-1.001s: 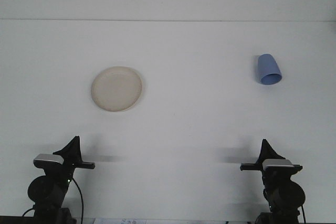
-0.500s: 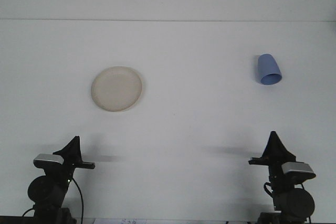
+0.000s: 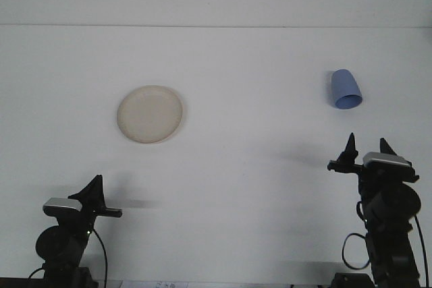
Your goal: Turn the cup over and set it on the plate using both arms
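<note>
The small blue plastic cup (image 3: pixel 345 90) lies tipped on the white table (image 3: pixel 256 166), far right — well apart from the round cream plate (image 3: pixel 150 114). The right gripper (image 3: pixel 368 145), fingers spread, is near it; the left gripper's (image 3: pixel 96 190) fingers are closed.

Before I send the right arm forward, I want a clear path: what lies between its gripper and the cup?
Nothing: the front view shows only bare white table between the right gripper and the blue cup.
</note>
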{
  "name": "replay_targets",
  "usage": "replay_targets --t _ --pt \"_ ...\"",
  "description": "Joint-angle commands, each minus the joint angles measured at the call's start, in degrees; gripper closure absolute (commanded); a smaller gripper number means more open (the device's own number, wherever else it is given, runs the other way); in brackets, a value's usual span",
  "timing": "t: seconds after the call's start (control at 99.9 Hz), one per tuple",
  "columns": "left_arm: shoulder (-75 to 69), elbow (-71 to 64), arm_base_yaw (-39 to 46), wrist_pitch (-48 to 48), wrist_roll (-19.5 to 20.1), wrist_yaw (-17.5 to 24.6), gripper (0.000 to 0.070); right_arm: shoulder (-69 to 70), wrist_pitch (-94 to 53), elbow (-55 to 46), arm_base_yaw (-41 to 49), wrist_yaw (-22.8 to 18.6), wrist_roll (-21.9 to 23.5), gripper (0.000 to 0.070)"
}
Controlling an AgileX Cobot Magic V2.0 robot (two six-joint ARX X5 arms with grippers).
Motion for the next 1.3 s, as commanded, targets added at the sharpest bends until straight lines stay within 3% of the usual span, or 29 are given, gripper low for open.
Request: replay_targets --t 0.0,0.14,0.4,0.66,1.021,1.291 --pt "-0.1 -1.1 0.1 0.8 -0.1 0.2 0.0685 5.1 3.5 0.4 -1.3 0.5 -3.0 0.0223" --pt "-0.1 -1.1 0.1 0.8 -0.1 0.2 0.0685 16.5 12.8 0.4 -6.9 -3.8 -4.8 0.0223" --pt "-0.1 -1.1 0.1 0.8 -0.1 0.2 0.0685 40.3 23.3 6.4 -17.3 -19.2 -11.5 0.0223" --pt "-0.1 -1.1 0.1 0.8 -0.1 0.2 0.0685 59.3 26.2 18.9 -19.2 -27.5 -14.3 0.0223" --pt "-0.1 -1.1 0.1 0.8 -0.1 0.2 0.0685 76.0 26.3 35.1 -18.3 -29.9 -15.5 0.0228" --pt "-0.1 -1.1 0.1 0.8 -0.1 0.2 0.0685 82.2 33.9 39.2 -16.3 -30.0 -15.5 0.0476"
